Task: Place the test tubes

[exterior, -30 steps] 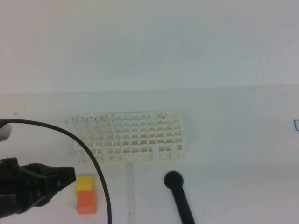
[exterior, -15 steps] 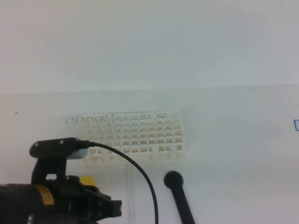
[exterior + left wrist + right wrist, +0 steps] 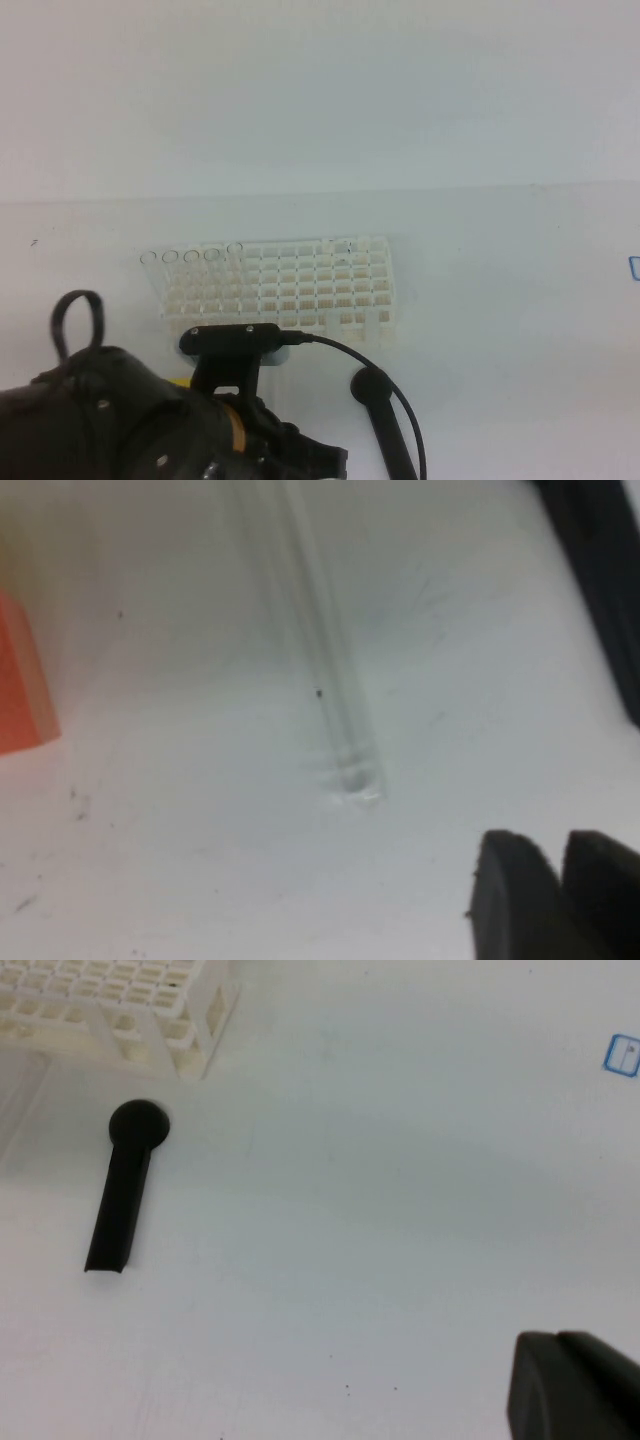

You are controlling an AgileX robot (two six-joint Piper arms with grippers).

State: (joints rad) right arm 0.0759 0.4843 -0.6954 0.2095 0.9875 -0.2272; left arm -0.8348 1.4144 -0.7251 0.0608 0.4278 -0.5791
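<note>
Left arm [image 3: 140, 420]: swung in from the table's left edge within the last second; now set over the near edge, before the rack [image 3: 300, 290].
Left gripper [image 3: 560, 885]: fingertips drawn together, nothing held; placed near the tube's rounded end, apart from it.
Test tube [image 3: 318, 650]: laid flat on the table between orange block [image 3: 20, 680] and black tool [image 3: 385, 425].
Right gripper [image 3: 575, 1385]: hung over the table's right part; state cannot be told.
Meaning: approach is judged begun; jaws must be parted before any grasp.
</note>
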